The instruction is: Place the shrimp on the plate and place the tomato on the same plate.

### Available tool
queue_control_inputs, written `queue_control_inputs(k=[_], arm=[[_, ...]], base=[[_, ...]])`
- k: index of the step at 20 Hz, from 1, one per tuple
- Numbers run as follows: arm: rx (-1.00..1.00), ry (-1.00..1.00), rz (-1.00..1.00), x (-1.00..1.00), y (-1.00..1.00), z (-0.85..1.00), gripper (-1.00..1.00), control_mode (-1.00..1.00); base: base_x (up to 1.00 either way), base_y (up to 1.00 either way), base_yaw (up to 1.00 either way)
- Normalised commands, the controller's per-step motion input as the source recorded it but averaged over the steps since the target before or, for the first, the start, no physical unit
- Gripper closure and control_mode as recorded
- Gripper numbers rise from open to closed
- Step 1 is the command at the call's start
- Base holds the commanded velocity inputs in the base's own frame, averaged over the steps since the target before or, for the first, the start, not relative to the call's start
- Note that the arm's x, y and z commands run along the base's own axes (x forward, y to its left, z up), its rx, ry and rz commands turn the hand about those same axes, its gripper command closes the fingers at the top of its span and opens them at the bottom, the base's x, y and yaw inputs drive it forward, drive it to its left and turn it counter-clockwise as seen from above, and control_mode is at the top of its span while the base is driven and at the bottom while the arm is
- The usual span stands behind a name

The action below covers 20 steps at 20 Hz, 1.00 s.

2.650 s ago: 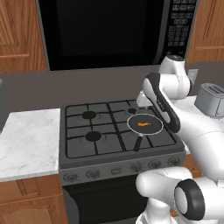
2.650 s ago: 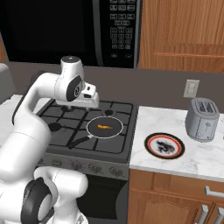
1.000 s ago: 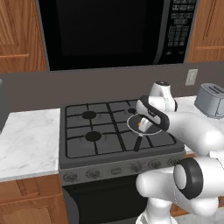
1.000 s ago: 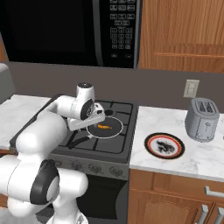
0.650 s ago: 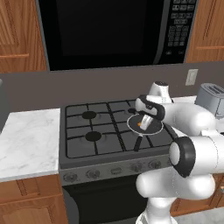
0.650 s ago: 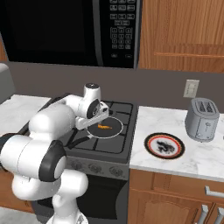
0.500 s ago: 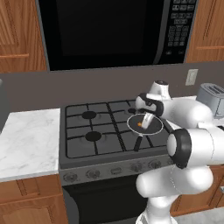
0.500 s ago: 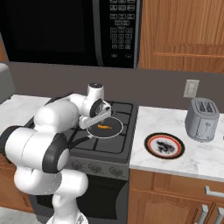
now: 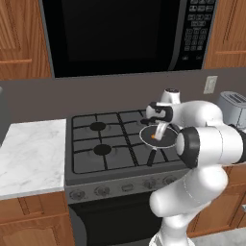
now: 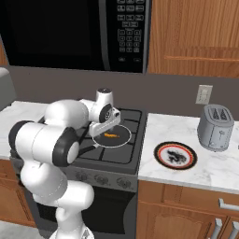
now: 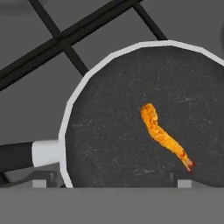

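Wood cabinets and a black microwave (image 10: 77, 32) frame the gas stove (image 9: 103, 149) at mid-frame. At centre, the frying pan (image 11: 144, 118) holds the shrimp (image 11: 164, 136); its handle runs off the hand view's left edge. Above it the gripper (image 10: 103, 125) hangs with jaws spread wide, partly hiding the pan. On the marble counter (image 10: 219, 163) at right lies the plate (image 10: 175, 155), near a toaster (image 10: 215, 126).

A dark frying pan (image 11: 131, 122) with a white rim sits on the black stove (image 9: 110, 149), its handle toward the front edge. A silver toaster (image 10: 214, 127) stands at the back of the marble surface (image 10: 210, 168). A black microwave (image 9: 120, 33) hangs above.
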Motion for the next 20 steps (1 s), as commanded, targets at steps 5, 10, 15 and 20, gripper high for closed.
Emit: queue_control_inputs(k=[5, 10, 15, 20], arm=[[-0.09, 0.0, 0.0, 0.21, 0.01, -0.28, -1.0, -1.0], [0.0, 0.0, 0.0, 0.25, 0.0, -0.07, -1.0, -1.0], [0.0, 0.0, 0.0, 0.28, 0.0, -0.05, -1.0, -1.0], [0.0, 0.0, 0.0, 0.15, -0.01, -0.11, -1.0, -1.0]], base=[[0.0, 0.0, 0.0], [0.0, 0.0, 0.0], [0.0, 0.0, 0.0], [0.0, 0.0, 0.0]])
